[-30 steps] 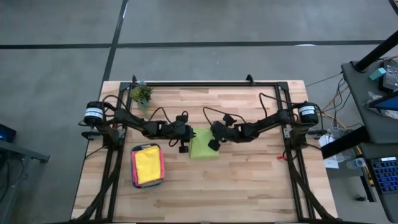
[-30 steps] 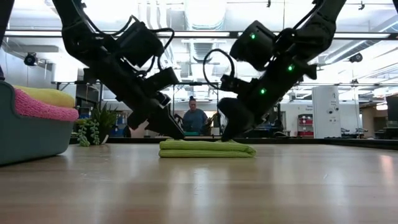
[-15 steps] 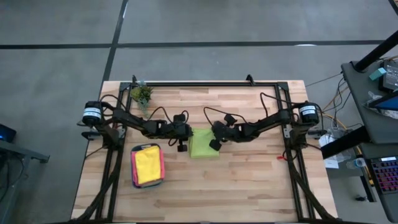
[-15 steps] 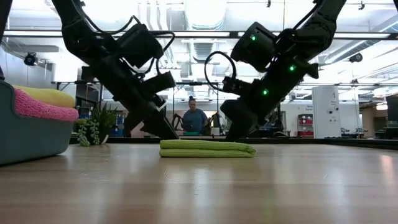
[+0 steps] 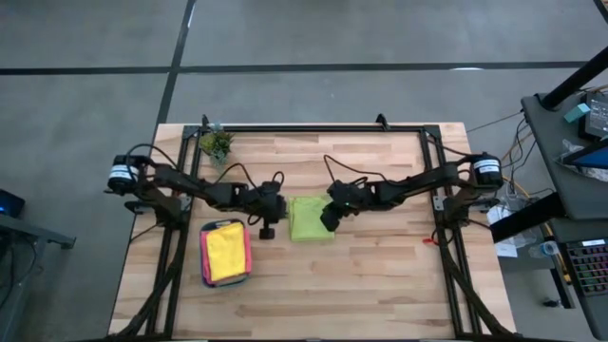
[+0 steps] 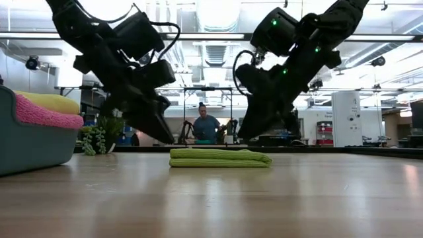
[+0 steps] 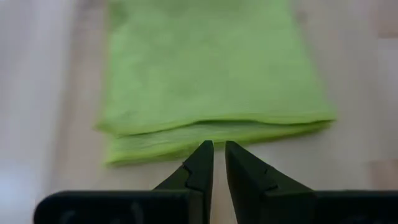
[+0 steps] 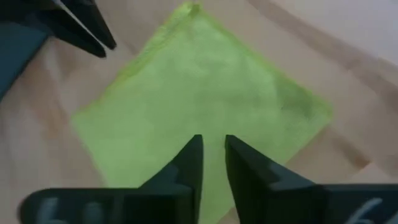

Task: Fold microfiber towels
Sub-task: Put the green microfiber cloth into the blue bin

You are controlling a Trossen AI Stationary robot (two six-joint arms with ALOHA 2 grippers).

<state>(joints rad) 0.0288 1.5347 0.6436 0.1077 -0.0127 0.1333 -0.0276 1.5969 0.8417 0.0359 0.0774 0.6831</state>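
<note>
Trouble is likeliest if a fingertip is snagging the lime green towel (image 5: 310,218) and pulling its layers apart. It is lying folded at table centre, long axis running twelve to six. Left gripper (image 5: 267,231) at nine o'clock and right gripper (image 5: 328,221) at three are hovering with jaws nearly closed, gripping nothing.

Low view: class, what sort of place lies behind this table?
Probably a large lab or workshop: exposed ceiling ducts and strip lights, equipment cabinets along the back, and a person seated at a distant workbench.
</note>
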